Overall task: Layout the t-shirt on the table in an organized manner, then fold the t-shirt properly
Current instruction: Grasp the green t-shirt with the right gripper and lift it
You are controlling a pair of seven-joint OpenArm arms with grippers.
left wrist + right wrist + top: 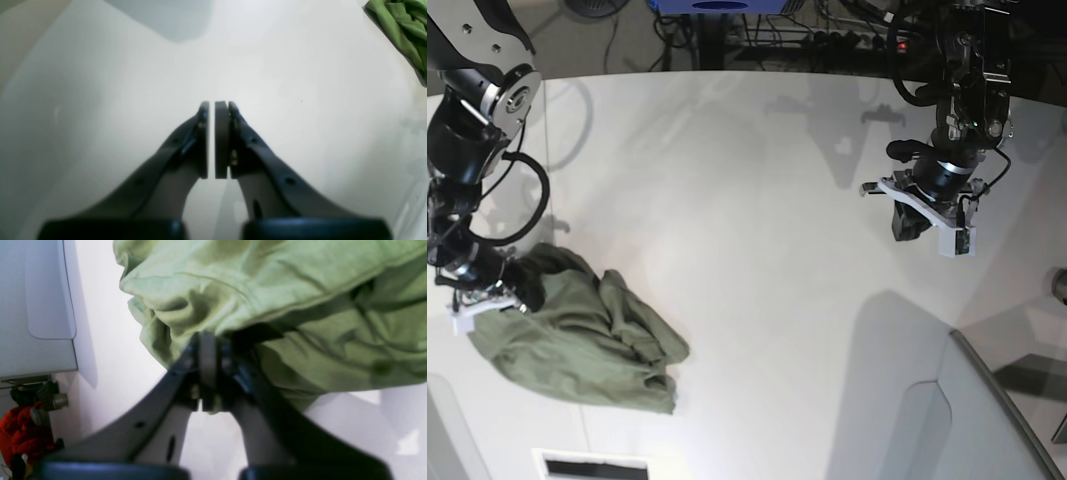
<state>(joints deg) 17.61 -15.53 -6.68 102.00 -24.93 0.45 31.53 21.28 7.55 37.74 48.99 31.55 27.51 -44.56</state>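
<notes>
Left wrist view: left gripper point(215, 108) hangs over bare table point(300, 66), jaws nearly together with only a thin sliver between the pads, nothing in them. The t-shirt point(400, 30) shows only as a green crumpled corner at 2 o'clock from the tips, well apart from them.

Right wrist view: right gripper point(208, 350) is closed on a fold of the t-shirt point(267, 290). Cloth bunches right at the tips and spills above them from 11 to 3 o'clock, filling most of the frame. A bit of green also shows low between the pads. It looks like a pinch on a bunched edge; which part of the shirt, can't tell. White table point(110, 356) sits at 9 o'clock, with a grey panel point(36, 306) beyond it.

Base view: t-shirt point(587, 340) is a rumpled heap at the table's point(757, 200) 8 o'clock, not laid out. Right gripper point(522, 290) is buried in the heap's 10 o'clock edge. Left gripper point(905, 222) is at 2 o'clock over bare surface, far from the cloth.

Handling, my read: light, limp cotton with no stiffness, so it'll drape and drag, and lifting at a single pinch will just hang it in a bundle. It's not fragile, and grip on cloth should be decent. Best holds are two spread points on a seam, shoulders or hem corners, one per gripper. Collar and sleeves aren't distinguishable in the heap.
</notes>
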